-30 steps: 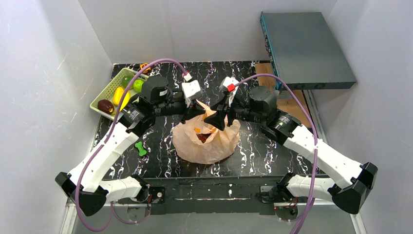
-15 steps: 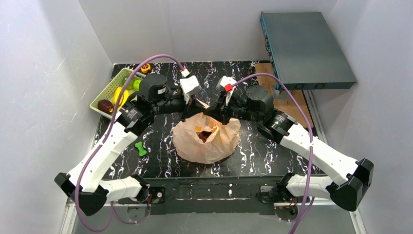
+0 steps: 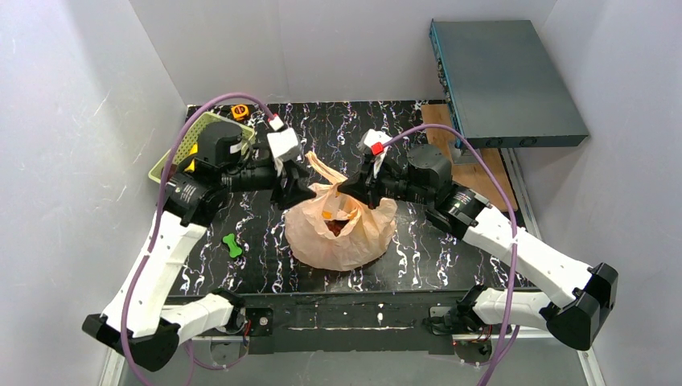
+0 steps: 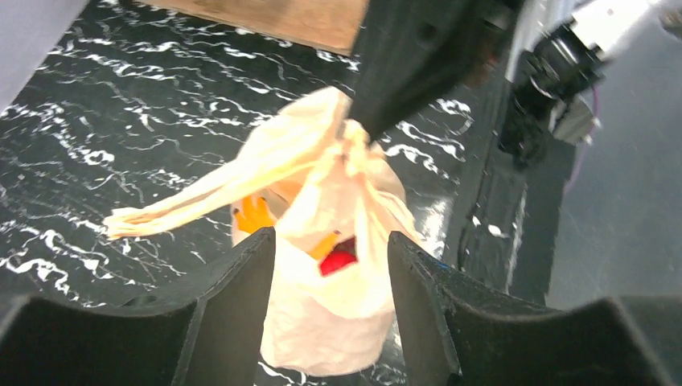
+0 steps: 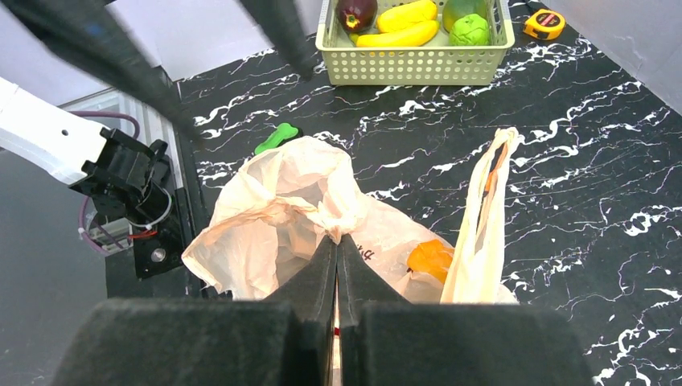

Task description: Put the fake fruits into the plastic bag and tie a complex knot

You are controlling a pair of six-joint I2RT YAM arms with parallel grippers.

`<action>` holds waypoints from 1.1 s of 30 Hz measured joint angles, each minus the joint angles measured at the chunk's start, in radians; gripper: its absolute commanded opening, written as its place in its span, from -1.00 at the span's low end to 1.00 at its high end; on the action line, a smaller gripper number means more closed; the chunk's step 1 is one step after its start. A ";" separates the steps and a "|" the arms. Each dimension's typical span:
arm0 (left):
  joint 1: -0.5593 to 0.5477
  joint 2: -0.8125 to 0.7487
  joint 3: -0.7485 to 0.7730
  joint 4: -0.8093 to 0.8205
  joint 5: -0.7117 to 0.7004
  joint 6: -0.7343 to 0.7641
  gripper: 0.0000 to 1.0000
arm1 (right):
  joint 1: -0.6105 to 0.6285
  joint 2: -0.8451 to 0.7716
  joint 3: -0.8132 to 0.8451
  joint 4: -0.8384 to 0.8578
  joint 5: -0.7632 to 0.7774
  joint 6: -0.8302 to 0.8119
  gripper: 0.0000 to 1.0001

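The peach plastic bag (image 3: 342, 233) sits mid-table with fake fruits inside: a red one (image 4: 342, 259) and an orange one (image 5: 430, 259) show through its mouth. My right gripper (image 3: 347, 187) is shut on the bunched top of the bag (image 5: 265, 217), pinched at the fingertips (image 5: 336, 239). I cannot tell whether that bunch (image 4: 351, 149) is the knot. One handle loop (image 5: 482, 205) hangs free beside it. Left of the bag, my left gripper (image 3: 306, 191) stands open and apart from it, its fingers (image 4: 233, 297) framing the bag (image 4: 338, 322) with nothing between them.
A light green basket (image 5: 418, 64) at the far left holds a dark plum (image 5: 356, 12), yellow bananas (image 5: 398, 30) and a green lime (image 5: 469, 30). A yellow tape measure (image 3: 240, 112) lies behind it. A green bone toy (image 3: 232, 244) lies left of the bag. A grey-blue box (image 3: 507, 80) stands back right.
My left gripper opened, let go of the bag's handle and drew back to the left. My right gripper closed on the bag's bunched top.
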 measured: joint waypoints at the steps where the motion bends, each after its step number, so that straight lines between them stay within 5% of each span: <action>1: 0.000 -0.014 -0.007 -0.022 0.023 0.027 0.06 | 0.000 -0.002 0.000 0.000 0.000 0.000 -0.97; 13: -0.008 0.018 -0.059 -0.056 0.167 0.100 -0.06 | 0.000 -0.003 0.000 0.000 -0.012 0.018 -0.97; 16: -0.019 0.024 -0.086 -0.045 0.171 0.104 -0.50 | 0.000 -0.003 0.000 -0.001 -0.020 0.029 -0.97; 20: -0.033 0.029 -0.098 -0.027 0.178 0.106 -1.00 | 0.000 -0.003 0.000 -0.004 -0.043 0.041 -0.56; 27: -0.038 0.043 -0.113 0.037 0.176 0.084 -1.00 | 0.000 -0.003 0.004 -0.018 -0.098 0.058 0.37; 33: -0.048 0.043 -0.135 0.076 0.171 0.073 -1.00 | 0.000 0.010 0.032 -0.024 -0.125 0.076 0.32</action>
